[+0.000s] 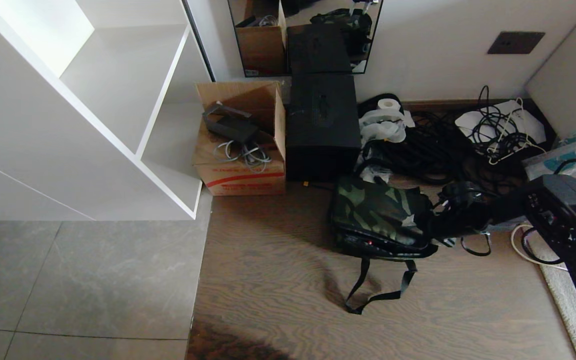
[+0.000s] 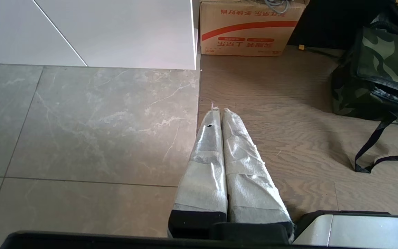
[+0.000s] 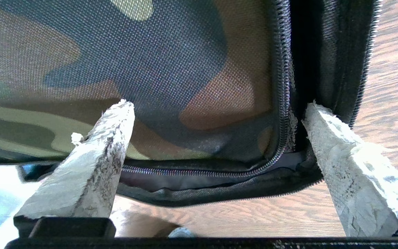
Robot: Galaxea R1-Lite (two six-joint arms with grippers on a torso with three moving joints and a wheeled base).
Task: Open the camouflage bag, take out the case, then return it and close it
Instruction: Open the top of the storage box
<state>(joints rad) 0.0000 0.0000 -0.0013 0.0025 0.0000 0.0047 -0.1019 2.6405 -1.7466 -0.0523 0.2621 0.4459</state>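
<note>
Camouflage bag (image 1: 375, 212) lay flat on the wood floor (image 1: 278, 280), just in front of the tall black box (image 1: 322, 127), which I took as my landmark. Cardboard box (image 1: 242, 137) sat touching the black box on its left side; a tangle of cables (image 1: 493, 130) and a paper roll (image 1: 388, 105) lay on its right, along the wall. White shelf unit (image 1: 93, 100) stood further left, beyond the cardboard box.

Bag's zipper edge (image 3: 282, 103) was parted. A dark gap showed between the camouflage flap and the bag's lower half, and a thin strip of black with small red spots showed in that gap in the head view; I could not tell for sure if that was the case. A black strap (image 1: 378, 292) trailed from the bag over the floor, away from the black box.

My right gripper (image 3: 216, 107) was at the bag's right end, at a corner of the zipper edge. Its fingers (image 3: 109, 138) were spread wide, one over the camouflage flap and one by the open seam, pinching nothing.

Left gripper (image 2: 219, 112) hung apart from the bag, above the line where grey tile (image 2: 81, 121) met wood. Its wrapped fingers (image 2: 206, 155) were pressed together and empty.
</note>
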